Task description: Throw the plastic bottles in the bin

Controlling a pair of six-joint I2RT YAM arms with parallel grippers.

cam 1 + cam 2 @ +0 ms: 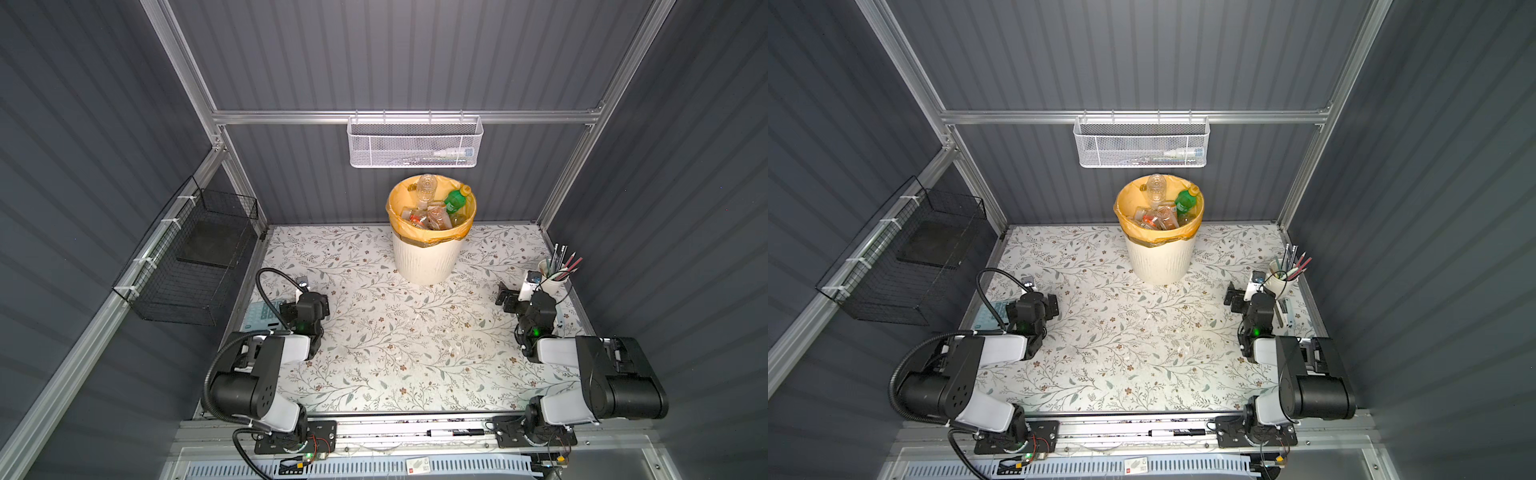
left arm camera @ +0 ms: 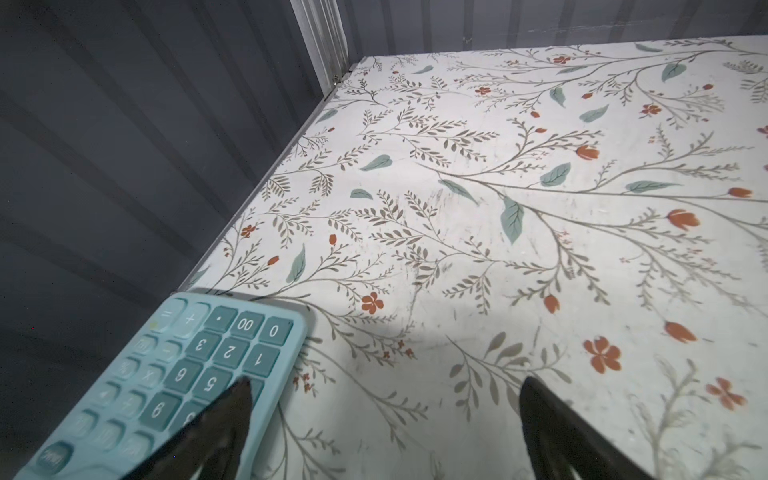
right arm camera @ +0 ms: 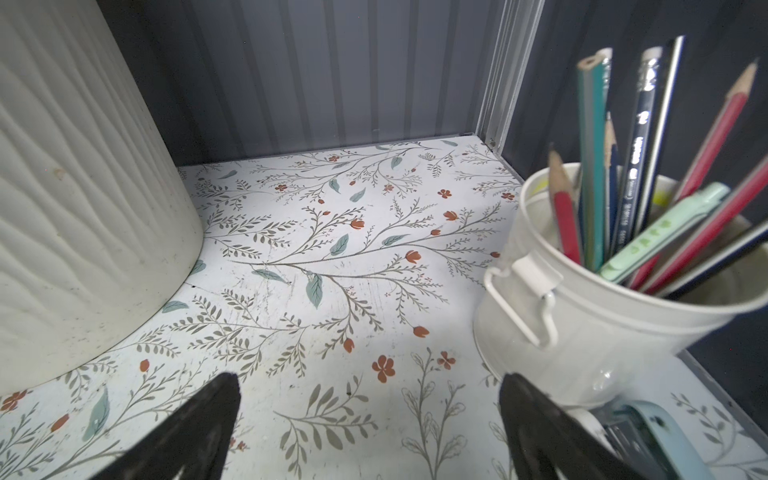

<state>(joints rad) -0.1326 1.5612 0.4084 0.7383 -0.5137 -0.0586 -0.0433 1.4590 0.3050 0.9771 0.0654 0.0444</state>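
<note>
The bin [image 1: 428, 257] [image 1: 1158, 262], cream-white and ribbed with an orange-yellow liner, stands at the back middle of the floral table. Several plastic bottles lie inside it; a clear one [image 1: 426, 189] [image 1: 1156, 189] and a green one [image 1: 457, 199] [image 1: 1185, 199] stick up above the rim. I see bottles in the bin and one in the white mesh basket. My left gripper [image 1: 305, 305] [image 1: 1032, 303] [image 2: 384, 384] hangs open and empty at the table's left side. My right gripper [image 1: 525, 297] [image 1: 1254, 297] [image 3: 370, 380] is open and empty at the right, with the bin's wall [image 3: 83, 208] beside it.
A teal calculator [image 2: 187, 374] [image 1: 266, 316] lies under one left finger at the table's left edge. A white cup of pencils [image 3: 582, 324] [image 1: 555, 276] stands close to the right gripper. A white mesh basket [image 1: 415, 141] hangs on the back wall, a black wire basket [image 1: 187, 266] on the left.
</note>
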